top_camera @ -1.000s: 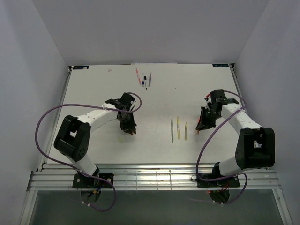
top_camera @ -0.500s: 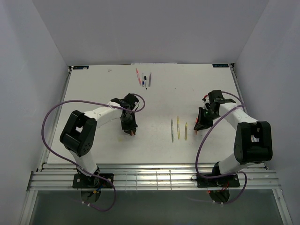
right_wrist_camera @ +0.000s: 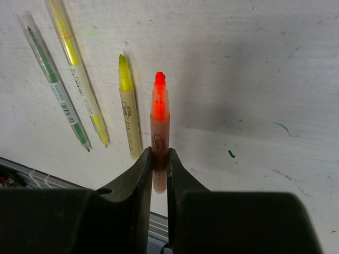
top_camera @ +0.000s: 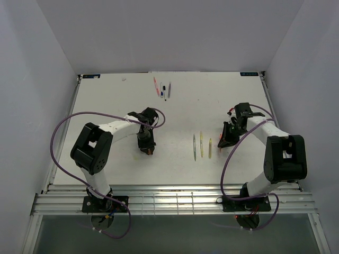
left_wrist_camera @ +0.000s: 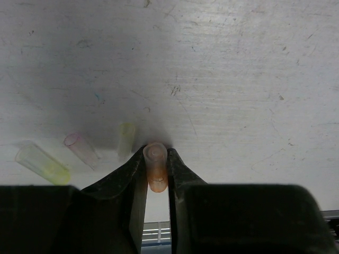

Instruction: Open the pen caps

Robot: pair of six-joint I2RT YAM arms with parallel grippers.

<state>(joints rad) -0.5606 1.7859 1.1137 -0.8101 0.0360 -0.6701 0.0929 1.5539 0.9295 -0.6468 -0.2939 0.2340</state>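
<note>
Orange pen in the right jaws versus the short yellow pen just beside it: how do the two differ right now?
The orange pen is clamped near its tail in the right jaws; the yellow pen lies loose on the table. The orange pen has an orange tip and brownish barrel; the yellow pen has a yellow tip and cream barrel. Both are uncapped, tips pointing the same way, roughly parallel.

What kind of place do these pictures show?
Probably a laboratory robot test bench: plain white panel walls enclose a scuffed white tabletop, and the black-and-white left arm and right arm stand on a ribbed metal rail at its near edge.
</note>
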